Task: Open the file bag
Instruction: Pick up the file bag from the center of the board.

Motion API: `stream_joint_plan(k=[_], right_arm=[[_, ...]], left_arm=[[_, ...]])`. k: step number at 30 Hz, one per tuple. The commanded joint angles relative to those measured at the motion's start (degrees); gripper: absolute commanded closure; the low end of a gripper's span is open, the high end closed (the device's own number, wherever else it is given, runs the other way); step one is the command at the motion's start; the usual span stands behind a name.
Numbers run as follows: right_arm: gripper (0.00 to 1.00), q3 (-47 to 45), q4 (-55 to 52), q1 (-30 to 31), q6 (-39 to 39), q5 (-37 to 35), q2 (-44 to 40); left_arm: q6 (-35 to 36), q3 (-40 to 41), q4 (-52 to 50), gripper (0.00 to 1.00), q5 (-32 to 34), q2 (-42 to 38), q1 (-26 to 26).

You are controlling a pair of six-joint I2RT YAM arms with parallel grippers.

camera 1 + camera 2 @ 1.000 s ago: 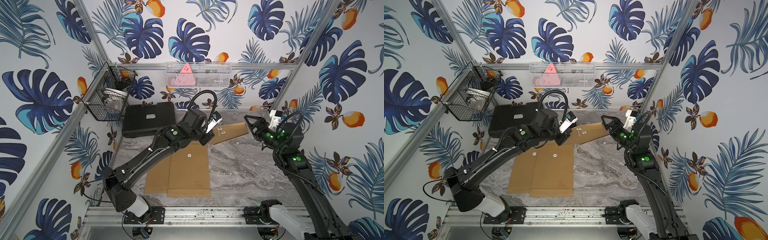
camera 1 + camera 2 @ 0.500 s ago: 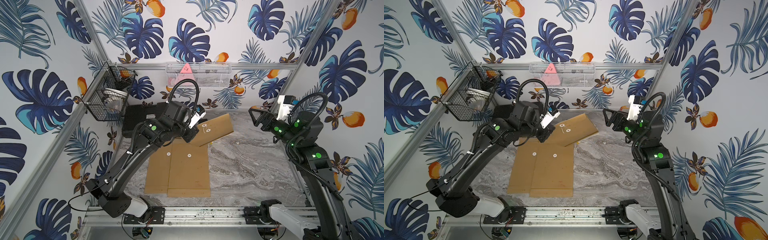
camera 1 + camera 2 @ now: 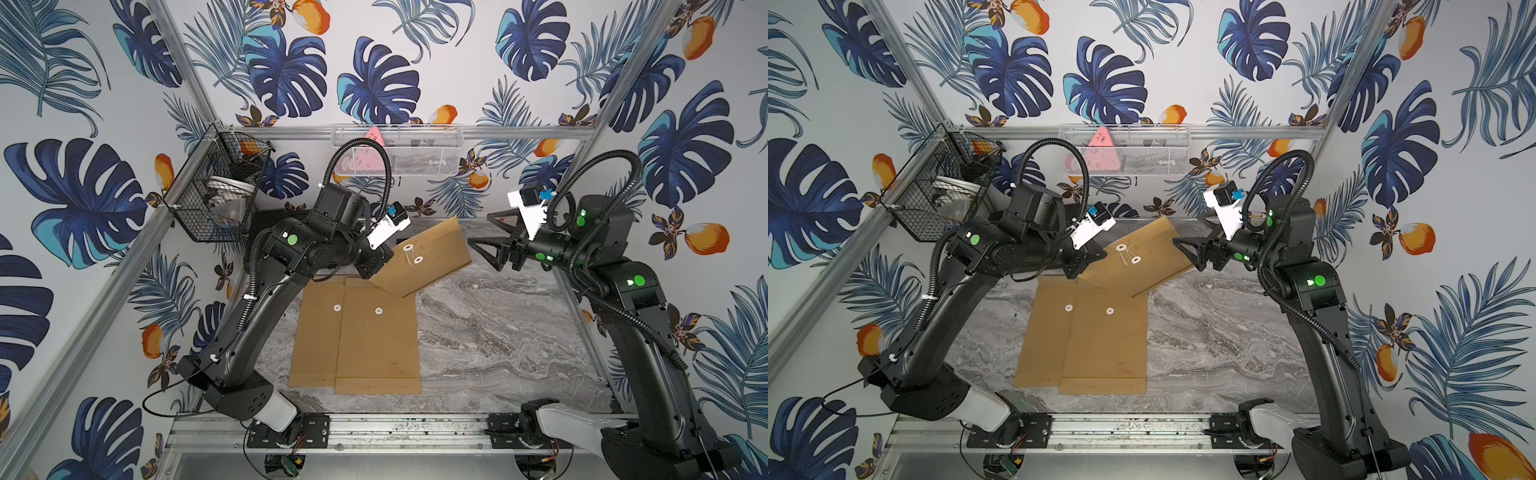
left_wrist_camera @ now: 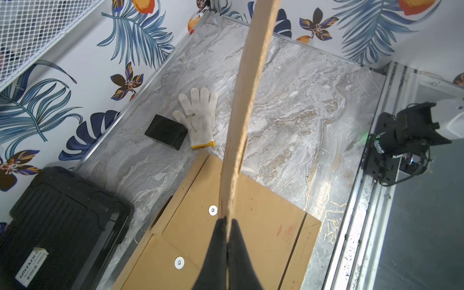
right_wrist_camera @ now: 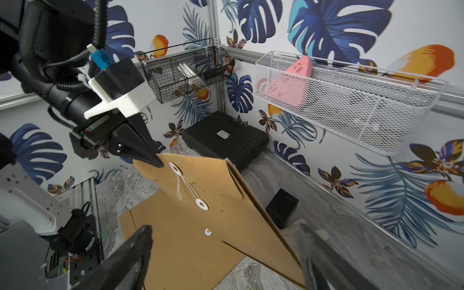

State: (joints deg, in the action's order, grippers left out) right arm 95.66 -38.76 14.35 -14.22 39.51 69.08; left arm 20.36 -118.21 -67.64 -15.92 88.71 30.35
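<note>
The file bag (image 3: 432,255) (image 3: 1154,253) is a brown envelope held tilted above the table. Its flap is down, and a white string (image 5: 187,187) runs between its two white buttons. My left gripper (image 3: 377,268) (image 3: 1084,266) (image 4: 227,221) is shut on the bag's flap end, so the left wrist view sees the bag edge-on (image 4: 247,95). My right gripper (image 3: 478,228) (image 3: 1185,229) (image 5: 224,227) is open and hangs just off the bag's far end without touching it. In the right wrist view the bag (image 5: 221,208) lies between its spread fingers and ahead of them.
Two more brown envelopes (image 3: 376,340) (image 3: 316,332) lie overlapping on the marble table (image 3: 498,340). At the back lie a black case (image 4: 62,221) (image 5: 226,140), a white glove (image 4: 198,115) and a small black block (image 4: 167,131). A black wire basket (image 3: 216,195) and a white mesh basket (image 3: 399,153) hang on the walls.
My left arm has lifted the file bag and drawn it back to the left, tilting it up. My right gripper has turned towards the bag and risen, and its jaws have spread a little.
</note>
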Motion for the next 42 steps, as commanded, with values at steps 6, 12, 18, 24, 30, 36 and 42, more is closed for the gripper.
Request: stream_joint_plan(k=[6,12,18,24,30,36,42], right_arm=[[0.09,8.08,-12.83,3.18,-9.95,5.21,5.5],[0.13,8.4,-16.36,5.3,-11.08,6.53,7.81],[0.25,8.36,-17.04,6.36,-11.45,6.43,8.7],[0.43,8.59,-17.47,6.74,-11.53,7.52,8.98],[0.65,8.15,-17.71,6.92,-11.37,7.52,8.63],[1.0,6.39,-15.81,7.01,-9.2,6.93,7.0],[1.0,3.79,-10.63,6.73,-2.79,2.08,4.91]], left_arm=[[7.89,-4.65,-6.72,1.0,-4.29,0.96,-0.07],[8.28,-5.69,-7.25,1.0,-6.15,0.85,-0.04],[8.89,-5.29,-7.25,1.0,-7.53,0.77,-0.11],[9.27,-4.67,-6.86,1.0,-8.25,0.36,-0.09],[9.55,-3.19,-6.17,1.0,-8.16,-0.66,-0.11],[6.82,3.83,2.4,1.0,-6.04,-5.21,-0.1],[-2.96,21.7,24.52,0.35,-6.4,-16.6,-0.14]])
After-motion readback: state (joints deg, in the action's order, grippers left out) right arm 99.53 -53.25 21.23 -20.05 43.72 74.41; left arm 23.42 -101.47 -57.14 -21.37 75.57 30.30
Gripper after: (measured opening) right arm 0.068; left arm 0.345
